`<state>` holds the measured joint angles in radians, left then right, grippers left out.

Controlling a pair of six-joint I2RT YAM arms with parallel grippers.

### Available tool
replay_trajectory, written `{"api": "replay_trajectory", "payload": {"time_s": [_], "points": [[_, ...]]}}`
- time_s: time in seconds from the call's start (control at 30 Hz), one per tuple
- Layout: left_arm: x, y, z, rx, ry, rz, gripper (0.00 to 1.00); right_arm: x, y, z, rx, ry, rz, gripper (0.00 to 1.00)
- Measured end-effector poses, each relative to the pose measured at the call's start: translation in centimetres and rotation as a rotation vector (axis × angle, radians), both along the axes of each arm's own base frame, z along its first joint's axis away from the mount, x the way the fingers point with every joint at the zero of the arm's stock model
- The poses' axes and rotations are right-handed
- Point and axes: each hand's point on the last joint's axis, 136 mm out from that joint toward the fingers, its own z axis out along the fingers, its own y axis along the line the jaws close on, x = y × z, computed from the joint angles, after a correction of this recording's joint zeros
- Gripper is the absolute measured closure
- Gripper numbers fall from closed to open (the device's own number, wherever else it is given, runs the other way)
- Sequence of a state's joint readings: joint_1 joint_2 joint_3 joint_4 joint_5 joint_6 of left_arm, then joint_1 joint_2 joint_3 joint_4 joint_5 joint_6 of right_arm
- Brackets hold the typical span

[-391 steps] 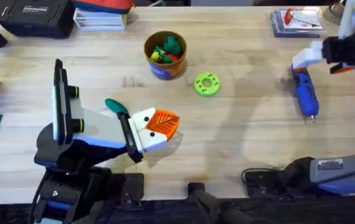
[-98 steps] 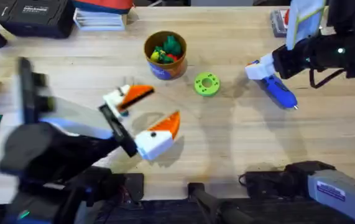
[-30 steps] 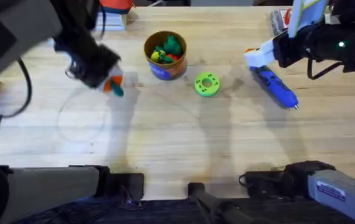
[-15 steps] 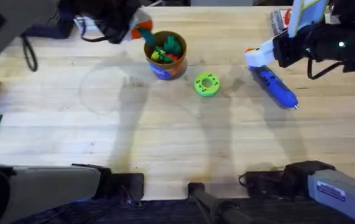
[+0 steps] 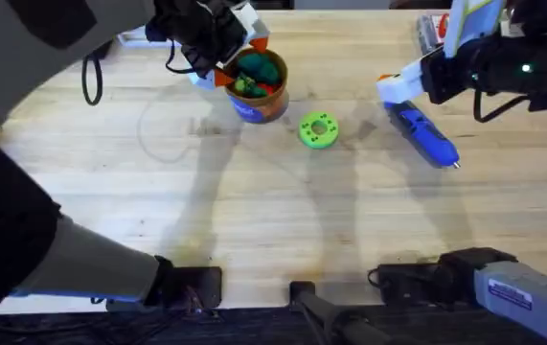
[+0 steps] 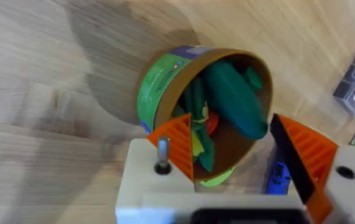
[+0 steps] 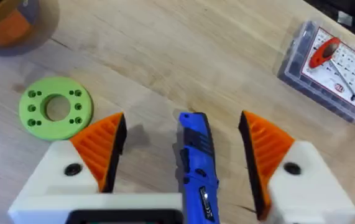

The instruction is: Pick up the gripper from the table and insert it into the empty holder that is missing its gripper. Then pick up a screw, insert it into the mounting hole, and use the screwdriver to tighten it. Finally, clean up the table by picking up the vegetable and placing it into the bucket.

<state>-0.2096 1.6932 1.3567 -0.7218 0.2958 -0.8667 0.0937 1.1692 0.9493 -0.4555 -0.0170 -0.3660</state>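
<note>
On the wooden table (image 5: 254,220), both end effectors gape: left (image 6: 236,146) over the bucket (image 5: 254,84), right (image 7: 180,149) astride the screwdriver (image 7: 197,168).

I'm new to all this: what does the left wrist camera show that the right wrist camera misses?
Left wrist alone: the inside of the round cup with the yellow-orange rim, a long green toy vegetable lying in it.

Right wrist alone: the open right gripper straddling the screwdriver.

Both: the blue pen-shaped screwdriver, a clear plastic case and the wooden table.
</note>
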Motion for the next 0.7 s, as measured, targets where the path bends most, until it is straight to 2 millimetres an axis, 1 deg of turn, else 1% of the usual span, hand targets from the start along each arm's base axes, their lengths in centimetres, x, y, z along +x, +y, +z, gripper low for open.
{"api": "replay_trajectory", "payload": {"time_s": [0.03,0.07,0.1,0.23,0.27,0.37,0.47,0.5,0.57,0.6,0.7], "points": [[0.0,0.0,0.0,0.001,-0.002,-0.002,0.203,0.0,0.0,0.0,0.0,0.0,0.0,0.007],[0.0,0.0,0.1,0.002,-0.006,-0.01,0.134,0.0,0.0,0.0,0.0,-0.001,0.0,0.007],[0.1,-0.1,0.3,0.003,-0.013,-0.019,0.098,0.0,0.0,0.0,0.0,-0.002,0.0,0.007],[-0.2,-0.1,1.2,0.026,-0.013,-0.065,0.081,0.1,0.0,0.1,0.0,-0.003,0.0,0.007],[-0.8,0.1,2.9,0.056,-0.026,-0.124,0.081,0.0,0.0,0.0,0.0,0.002,0.0,0.007],[-2.1,0.3,5.3,0.098,-0.059,-0.212,0.08,-1.1,-0.1,-0.2,-0.002,0.032,-0.001,0.007],[-4.4,0.9,8.1,0.159,-0.109,-0.342,0.078,-2.6,-0.2,0.7,-0.001,0.05,-0.003,0.007],[-7.6,1.5,9.7,0.223,-0.136,-0.491,0.078,-3.6,-0.3,3.1,0.016,0.017,-0.017,0.007],[-9.5,1.9,10.2,0.258,-0.141,-0.587,0.079,-4.2,-0.4,4.7,0.027,-0.018,-0.024,0.007],[-12.2,2.6,10.2,0.314,-0.143,-0.762,0.078,-5.7,-0.5,6.6,0.055,-0.066,-0.043,0.008],[-12.6,2.8,10.0,0.347,-0.152,-0.832,0.078,-6.3,-0.6,7.1,0.08,-0.079,-0.063,0.008]]}}
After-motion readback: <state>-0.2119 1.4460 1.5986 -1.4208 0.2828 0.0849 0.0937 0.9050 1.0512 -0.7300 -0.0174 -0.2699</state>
